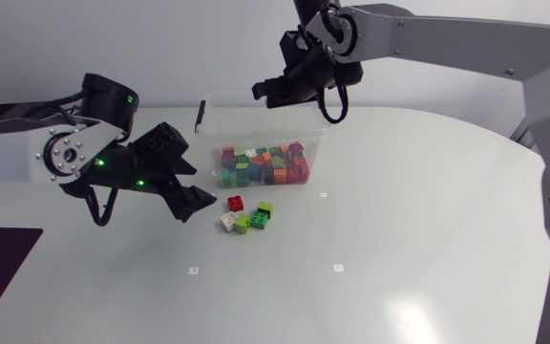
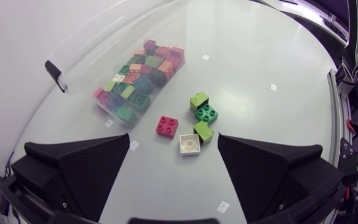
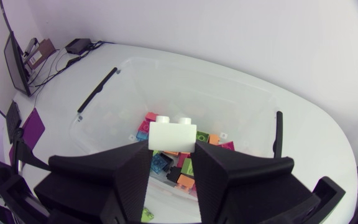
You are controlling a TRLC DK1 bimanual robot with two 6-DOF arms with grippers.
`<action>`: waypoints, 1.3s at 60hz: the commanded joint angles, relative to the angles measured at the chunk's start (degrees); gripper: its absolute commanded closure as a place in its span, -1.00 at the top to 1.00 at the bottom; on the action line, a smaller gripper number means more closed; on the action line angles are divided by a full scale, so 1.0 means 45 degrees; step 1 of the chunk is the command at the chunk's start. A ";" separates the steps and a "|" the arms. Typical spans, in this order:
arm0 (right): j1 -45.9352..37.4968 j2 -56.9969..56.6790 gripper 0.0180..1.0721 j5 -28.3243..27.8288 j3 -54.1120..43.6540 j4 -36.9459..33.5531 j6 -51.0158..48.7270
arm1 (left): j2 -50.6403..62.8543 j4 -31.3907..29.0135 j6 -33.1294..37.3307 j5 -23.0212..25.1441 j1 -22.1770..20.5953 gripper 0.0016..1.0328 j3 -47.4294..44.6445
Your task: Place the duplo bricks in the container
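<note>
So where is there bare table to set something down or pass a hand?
Bare table lies right of the container and loose bricks, and in front of them. Crowded: between the left tool and the container, where the bricks lie.

Brightly, evenly lit from above. Soft glare on the white table at near right; only faint, short shadows beneath the loose bricks. Strongly bowed toward wrist-view edges.
</note>
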 commanded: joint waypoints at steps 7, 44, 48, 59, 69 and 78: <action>-0.0298 0.1143 0.40 0.0137 0.0993 -0.0059 0.0271 | 0.1571 0.0571 0.0238 -0.0341 -0.0446 0.91 -0.0605; 0.0288 -0.3564 0.80 0.0020 -0.3558 0.0058 0.0037 | 0.4599 0.3832 0.0199 -0.1103 -0.0817 0.90 -0.0820; 0.0386 -0.4228 0.80 -0.0078 -0.4495 0.0234 -0.0081 | 0.4716 0.4125 0.0199 -0.1103 -0.0837 0.89 -0.0800; 0.0581 -0.5810 0.80 -0.0156 -0.7445 0.1093 -0.0198 | 0.5048 0.4653 0.0199 -0.1240 -0.1091 0.80 -0.0780; 0.0757 -0.6200 0.80 -0.0254 -0.9066 0.1699 -0.0393 | 0.5341 0.4653 0.0199 -0.1338 -0.1344 0.59 -0.0741; 0.1206 -0.6200 0.79 -0.0390 -1.0238 0.2304 -0.1038 | 0.5536 0.4653 0.0160 -0.1396 -0.1442 0.13 -0.0702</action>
